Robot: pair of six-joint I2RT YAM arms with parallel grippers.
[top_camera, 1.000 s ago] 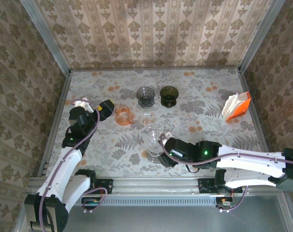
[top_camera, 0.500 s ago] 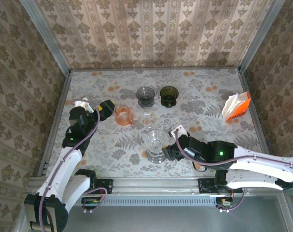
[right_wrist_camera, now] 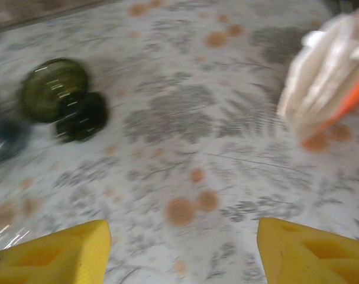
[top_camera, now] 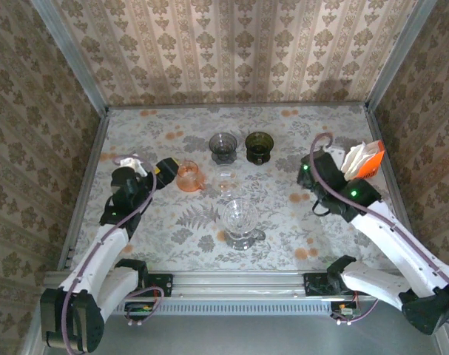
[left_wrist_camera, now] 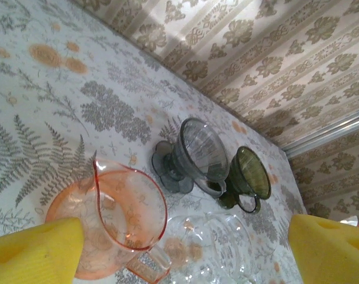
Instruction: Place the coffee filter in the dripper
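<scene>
A stack of white coffee filters (top_camera: pixel 359 160) stands in an orange packet at the right of the table, and it is blurred at the upper right of the right wrist view (right_wrist_camera: pixel 330 71). My right gripper (top_camera: pixel 311 170) hangs open just left of that packet, with bare tabletop between its yellow fingers (right_wrist_camera: pixel 182 254). Several drippers stand mid-table by an orange jug: grey (top_camera: pixel 223 146), green (top_camera: pixel 259 146), and a tall clear one (top_camera: pixel 239 220) nearer the front. My left gripper (top_camera: pixel 167 168) is open beside the orange jug (left_wrist_camera: pixel 117 219), holding nothing (left_wrist_camera: pixel 185 254).
A small clear glass dripper (top_camera: pixel 224 181) sits between the orange jug and the tall clear one. Patterned walls and metal rails enclose the table (top_camera: pixel 157 126) on three sides. The grey dripper (left_wrist_camera: pixel 194 154) and green dripper (left_wrist_camera: pixel 247 177) stand close together at the back.
My right arm has swung from beside the tall clear dripper at the front centre to the right, next to the filter packet. The left arm has hardly moved.
</scene>
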